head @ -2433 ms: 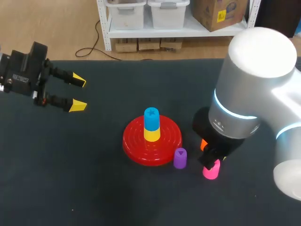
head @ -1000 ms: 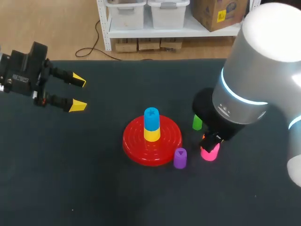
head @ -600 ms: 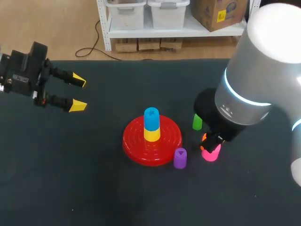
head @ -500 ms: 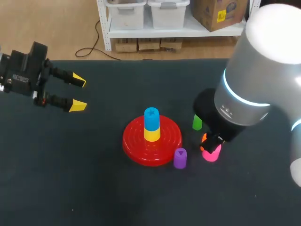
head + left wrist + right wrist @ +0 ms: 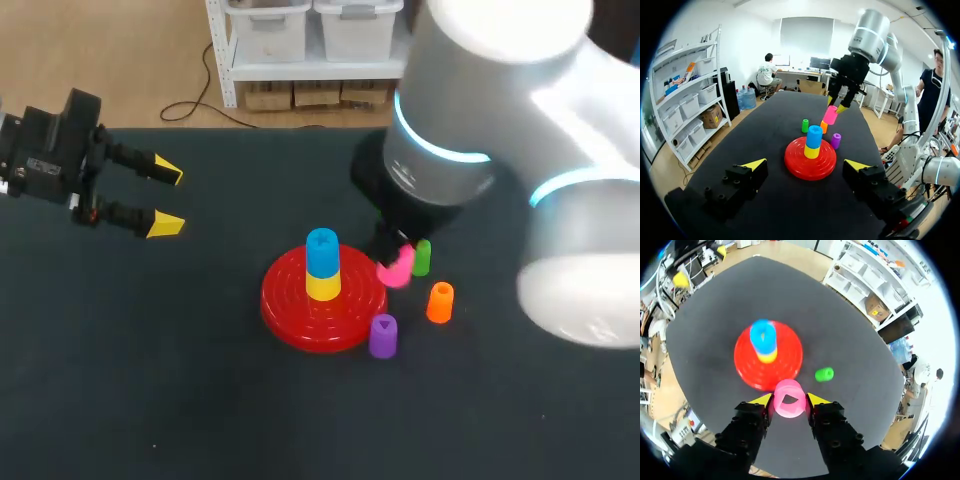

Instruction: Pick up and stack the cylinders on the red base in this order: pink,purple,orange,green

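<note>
Between right jaws, pink cylinder [image 5: 788, 411], gripped

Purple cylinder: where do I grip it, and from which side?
Probably from straight above, closing on its round side wall near the top: the purple cylinder stands upright, close beside the red base, so keep the pinch off that side.

Blue/yellow stack [image 5: 322, 268] mid red base [image 5: 290, 312]

Cylinders, 6: pink [image 5: 397, 268] 1, green [image 5: 421, 257] 1, orange [image 5: 440, 302] 1, purple [image 5: 383, 336] 1, blue [image 5: 322, 252] 1, yellow [image 5: 323, 287] 1; red base [image 5: 285, 305], 1
</note>
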